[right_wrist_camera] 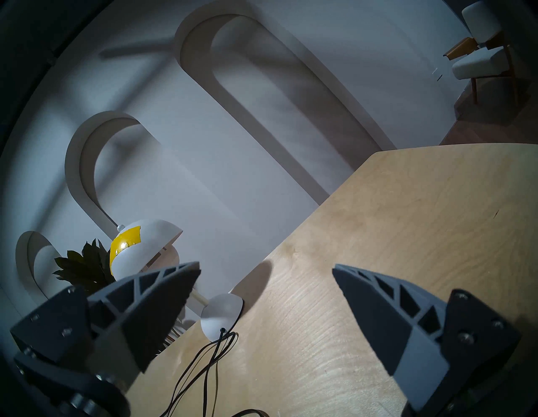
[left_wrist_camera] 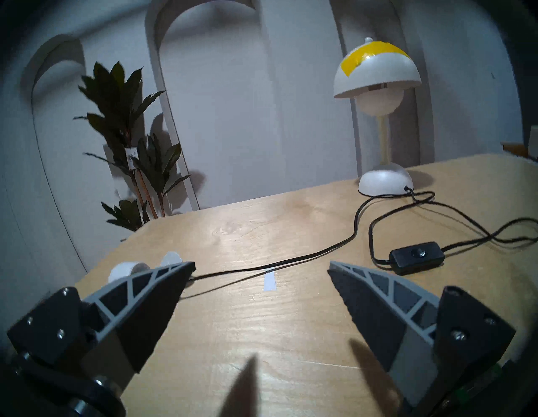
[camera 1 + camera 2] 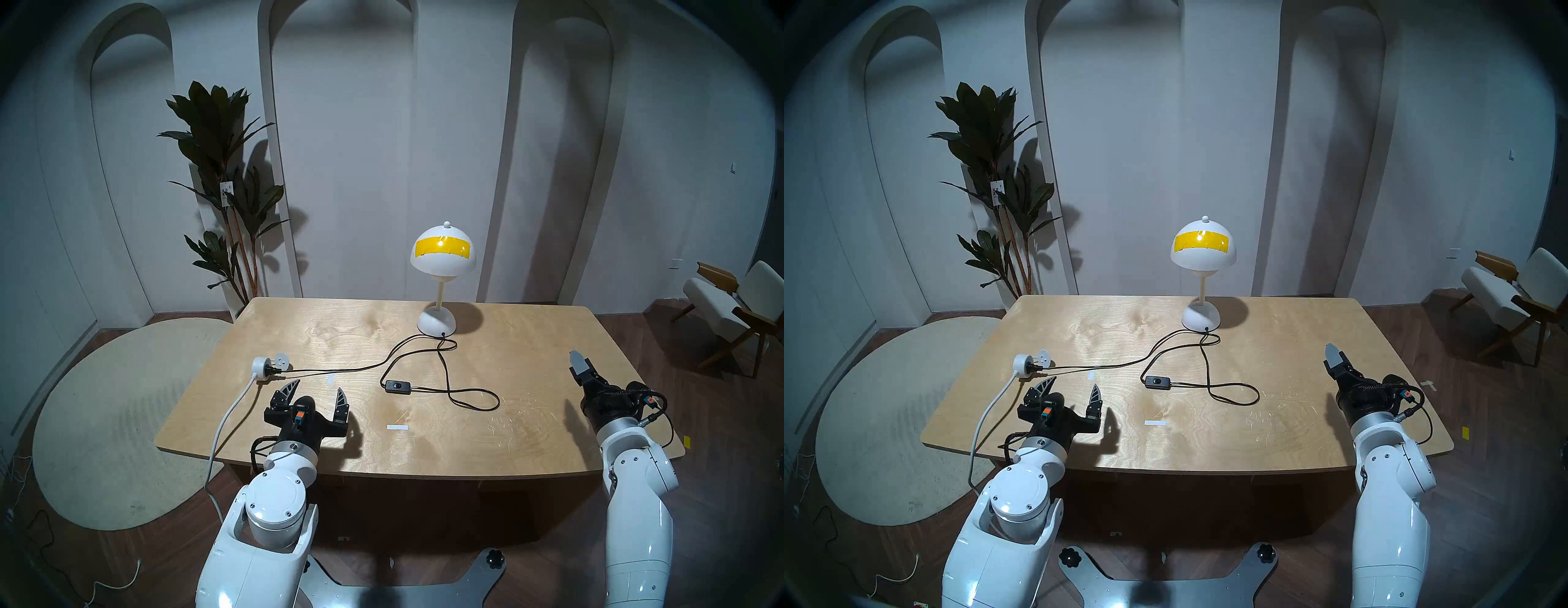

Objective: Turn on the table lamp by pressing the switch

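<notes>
Glossy white rounded arms, silver wrist rings, black wrist housings, looped black cables, small orange connector. Grippers: grey ribbed wedge fingers, black screwed mounts.

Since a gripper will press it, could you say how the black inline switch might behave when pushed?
The switch looks small and light, lying loose on the table, so it may slide. Its thin cord lies in slack loops, so it probably won't anchor it.

Bare table around switch; cord loops beside it; left tool near.
</notes>
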